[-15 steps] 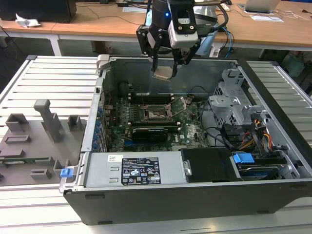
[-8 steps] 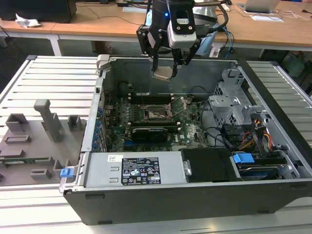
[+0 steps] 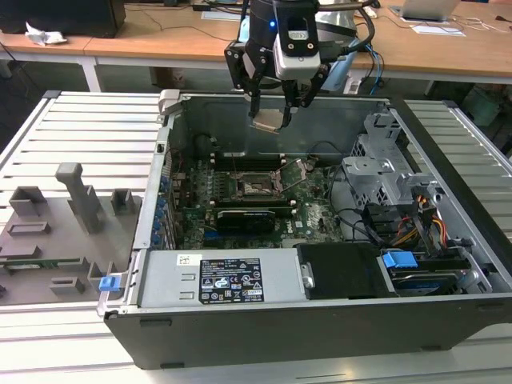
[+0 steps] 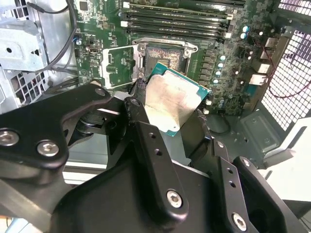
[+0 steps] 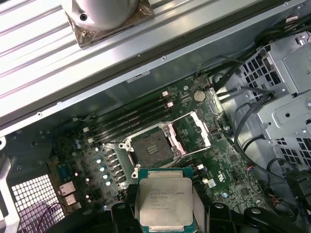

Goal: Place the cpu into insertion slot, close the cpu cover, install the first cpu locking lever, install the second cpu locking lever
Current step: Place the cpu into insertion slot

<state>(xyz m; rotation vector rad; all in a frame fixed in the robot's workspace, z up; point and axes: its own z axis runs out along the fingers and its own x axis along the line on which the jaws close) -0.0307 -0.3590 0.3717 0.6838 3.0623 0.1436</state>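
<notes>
I see the cpu (image 5: 165, 203) gripped flat between my jaws, metal top facing the camera, clear of the green motherboard (image 5: 228, 160). The insertion slot (image 5: 151, 149) lies bare, its cpu cover (image 5: 206, 132) swung open just beside it.

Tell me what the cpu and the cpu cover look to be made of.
cpu: dull silver-grey metal lid with a matte, lightly smudged finish, on a green board-like base that shows at its edges.
cpu cover: thin stamped metal, probably steel, with a bright finish; its frame catches glints.
</notes>
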